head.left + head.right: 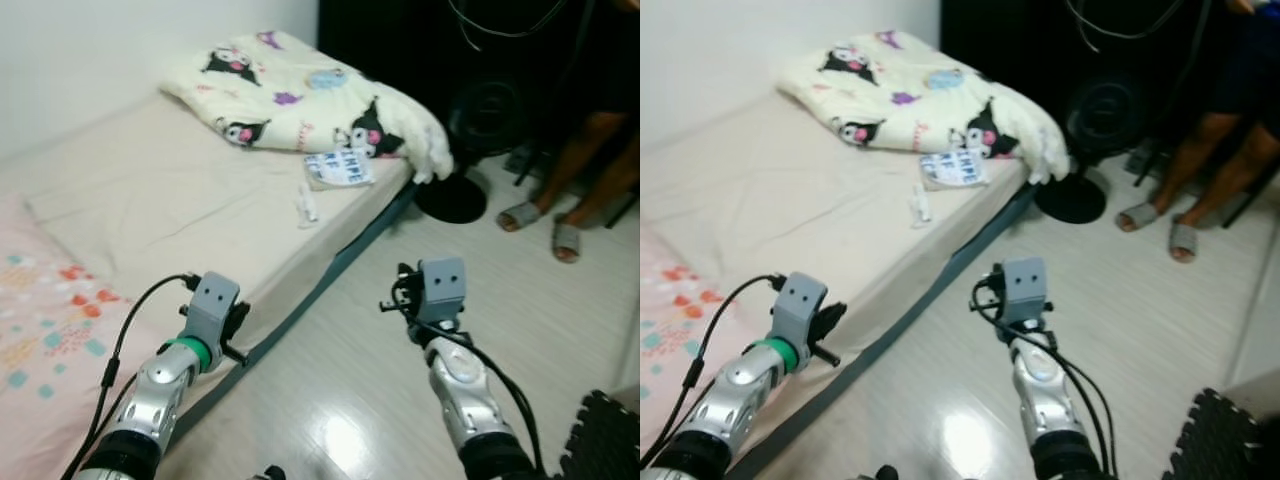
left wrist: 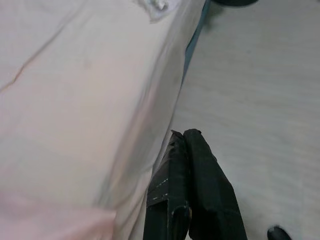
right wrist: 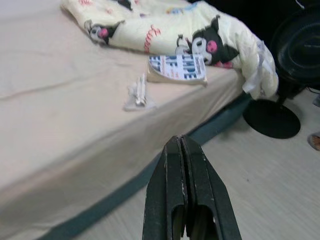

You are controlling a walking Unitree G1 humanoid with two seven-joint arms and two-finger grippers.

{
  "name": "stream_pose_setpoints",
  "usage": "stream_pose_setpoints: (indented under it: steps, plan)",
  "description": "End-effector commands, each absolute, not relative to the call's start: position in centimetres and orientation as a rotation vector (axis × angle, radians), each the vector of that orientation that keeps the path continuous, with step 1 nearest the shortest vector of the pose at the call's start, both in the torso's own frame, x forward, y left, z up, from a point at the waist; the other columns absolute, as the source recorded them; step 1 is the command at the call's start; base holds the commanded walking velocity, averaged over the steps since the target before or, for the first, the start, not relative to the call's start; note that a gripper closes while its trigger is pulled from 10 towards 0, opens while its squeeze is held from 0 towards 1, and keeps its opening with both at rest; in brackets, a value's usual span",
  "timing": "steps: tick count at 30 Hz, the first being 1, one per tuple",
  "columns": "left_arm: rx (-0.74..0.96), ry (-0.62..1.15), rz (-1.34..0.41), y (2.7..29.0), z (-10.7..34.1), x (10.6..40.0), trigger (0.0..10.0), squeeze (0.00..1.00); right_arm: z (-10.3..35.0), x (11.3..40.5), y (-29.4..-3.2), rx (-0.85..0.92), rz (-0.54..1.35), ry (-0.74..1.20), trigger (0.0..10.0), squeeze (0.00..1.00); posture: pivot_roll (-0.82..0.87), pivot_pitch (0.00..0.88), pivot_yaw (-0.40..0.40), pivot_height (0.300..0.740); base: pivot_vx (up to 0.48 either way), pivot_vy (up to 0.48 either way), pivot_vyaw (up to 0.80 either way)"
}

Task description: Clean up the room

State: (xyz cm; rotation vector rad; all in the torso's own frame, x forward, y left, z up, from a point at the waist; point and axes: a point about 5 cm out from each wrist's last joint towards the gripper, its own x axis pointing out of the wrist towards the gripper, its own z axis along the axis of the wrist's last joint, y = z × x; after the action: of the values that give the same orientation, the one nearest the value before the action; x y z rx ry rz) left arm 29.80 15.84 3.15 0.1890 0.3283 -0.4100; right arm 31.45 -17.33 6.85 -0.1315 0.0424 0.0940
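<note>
A cream cartoon-print blanket (image 1: 300,95) lies crumpled at the far end of the bed (image 1: 150,200). Beside it, near the bed's edge, rests a white pack with blue lettering (image 1: 338,167), and a small white wrapper (image 1: 307,205) lies a little closer to me. My left gripper (image 2: 184,136) is shut and empty, held over the bed's near edge. Over the floor beside the bed, my right gripper (image 3: 180,140) is also shut and empty, pointing toward the wrapper (image 3: 139,94) and the pack (image 3: 177,67).
A pink patterned pillow (image 1: 40,320) lies on the bed at my near left. A black floor fan (image 1: 480,130) stands past the bed's corner. A person's legs in grey slippers (image 1: 545,225) are at the far right. A black foam mat (image 1: 605,440) edges the pale wood floor (image 1: 340,380).
</note>
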Motion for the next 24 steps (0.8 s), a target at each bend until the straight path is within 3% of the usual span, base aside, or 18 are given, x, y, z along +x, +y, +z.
stream_pose_setpoints:
  steps: [1, 6, 13, 24]
  plan:
    - [0.224, 0.366, -0.405, 16.4, 2.3, 29.2, 10.0, 0.00, 5.3, 30.8, -17.5, -0.152, 0.098, 0.116, 10.0, 0.00, -0.02, 0.003, 0.064, 0.740, 0.000, 0.000, 0.79]
    - [0.285, 0.524, -0.337, 18.3, -0.5, 28.0, 10.0, 0.00, 1.4, 29.2, -19.2, -0.138, 0.065, 0.345, 10.0, 0.00, -0.02, 0.000, 0.053, 0.740, 0.000, 0.000, 0.79]
    - [0.209, 0.570, -0.274, 18.8, -1.2, 27.4, 10.0, 0.00, -0.6, 27.5, -19.5, -0.064, 0.043, 0.442, 10.0, 0.00, -0.03, 0.000, 0.061, 0.740, 0.000, 0.000, 0.79]
    - [0.236, 0.625, -0.235, 20.0, -2.0, 26.7, 10.0, 0.00, -3.6, 25.3, -15.0, -0.065, 0.234, 0.606, 10.0, 0.00, -0.02, 0.000, 0.067, 0.740, 0.000, 0.000, 0.79]
